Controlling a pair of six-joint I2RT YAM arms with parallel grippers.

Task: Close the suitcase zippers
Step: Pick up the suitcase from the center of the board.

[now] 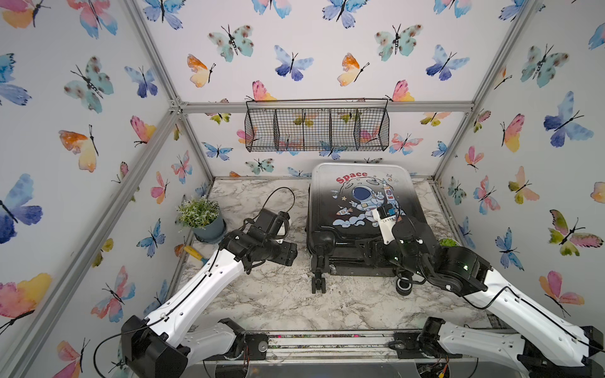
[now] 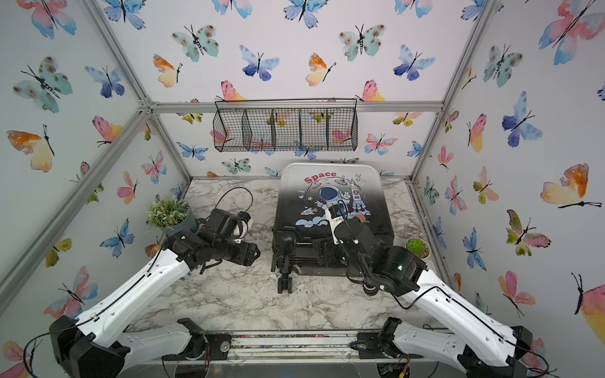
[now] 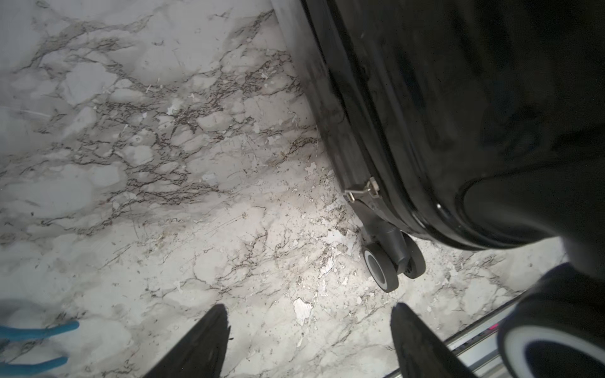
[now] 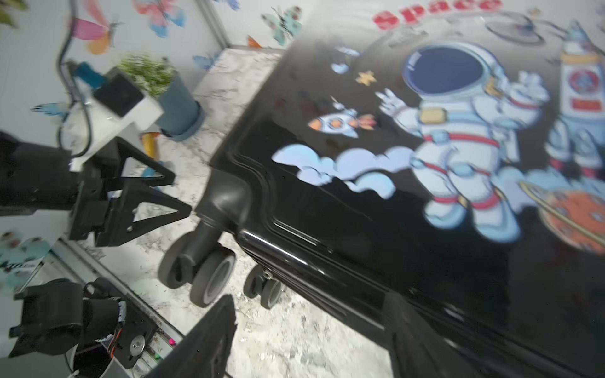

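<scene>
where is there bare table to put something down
Widest bare marble table: in front of the suitcase wheels, between the left arm and right arm. Smaller patch: back left, between potted plant and suitcase. Crowded: right of the suitcase, with a small succulent.

- The suitcase (image 1: 330,209) is laid flat on the marble tabletop (image 1: 278,294), right of centre. The shells are shut together, the astronaut print faces up, and the wheeled end is turned toward the near edge.
- On the zippers (image 3: 361,190), one metal pull is seen on the side seam at a wheeled corner.
</scene>
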